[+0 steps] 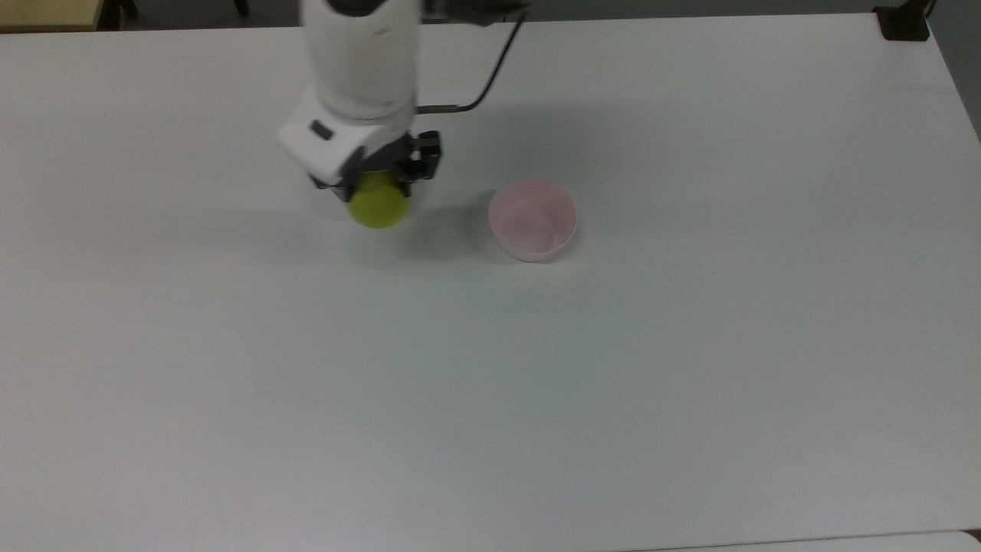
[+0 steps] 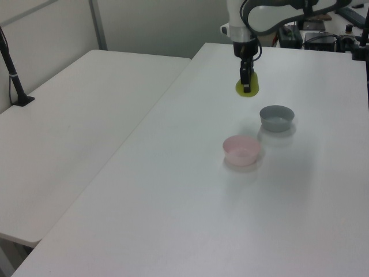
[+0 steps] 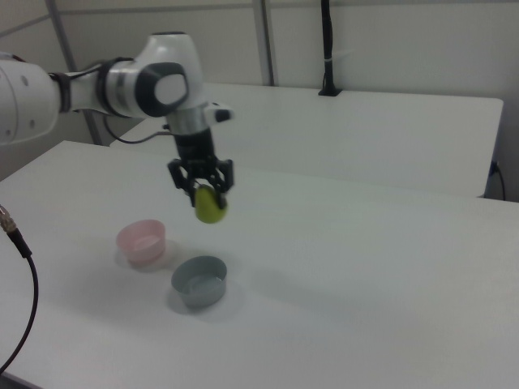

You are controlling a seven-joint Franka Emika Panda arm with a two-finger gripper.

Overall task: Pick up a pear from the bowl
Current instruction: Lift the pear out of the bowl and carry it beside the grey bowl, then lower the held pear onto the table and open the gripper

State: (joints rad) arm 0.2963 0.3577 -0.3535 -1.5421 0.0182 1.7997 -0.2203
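We take this for a robotics lab or test room. We see a broad white desk [image 1: 690, 368] with little on it, a second white desk [image 2: 75, 127] set just beside it, and plain pale partition walls [image 3: 389, 40] with metal posts behind. A white Franka arm [image 3: 97, 89] reaches over the work surface, and a black cable [image 3: 20, 292] hangs at the right view's left edge. At the far end in the left view we make out dark equipment [image 2: 323, 37] and cabling.

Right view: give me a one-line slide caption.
Gripper holds the pear in the air above the grey bowl, with the pink bowl left empty.
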